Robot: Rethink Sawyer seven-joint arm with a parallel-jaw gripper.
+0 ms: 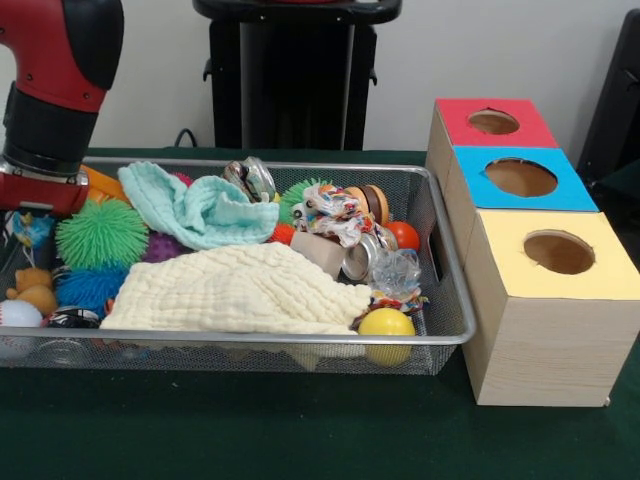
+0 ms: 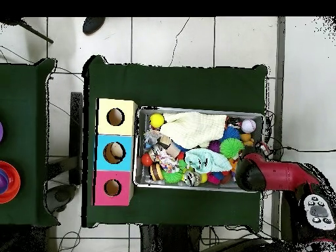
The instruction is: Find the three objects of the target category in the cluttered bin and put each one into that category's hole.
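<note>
The wire mesh bin (image 1: pixel 452 330) is full of clutter; it also shows in the overhead view (image 2: pixel 197 109). A brown teddy bear (image 1: pixel 33 289) lies at its left end in the front view, low by the rim, and in the overhead view (image 2: pixel 247 138) at the right end. An orange piece (image 1: pixel 103 184) pokes out beside my arm; I cannot tell what it is. The tiger and the duck do not show clearly. My red and black arm (image 1: pixel 45 110) reaches down over that same end (image 2: pixel 252 172), and its body hides the gripper. The red-topped box's hole (image 1: pixel 493 122) (image 2: pixel 112 188) is open.
A cream cloth (image 1: pixel 235 292) and a mint cloth (image 1: pixel 195 207) cover much of the bin. Around them lie a green spiky ball (image 1: pixel 100 235), a rope toy (image 1: pixel 335 212), a yellow ball (image 1: pixel 386 323) and a baseball (image 1: pixel 18 314). A blue-topped (image 1: pixel 521 177) box adjoins the red one, and a yellow-topped box adjoins the blue one.
</note>
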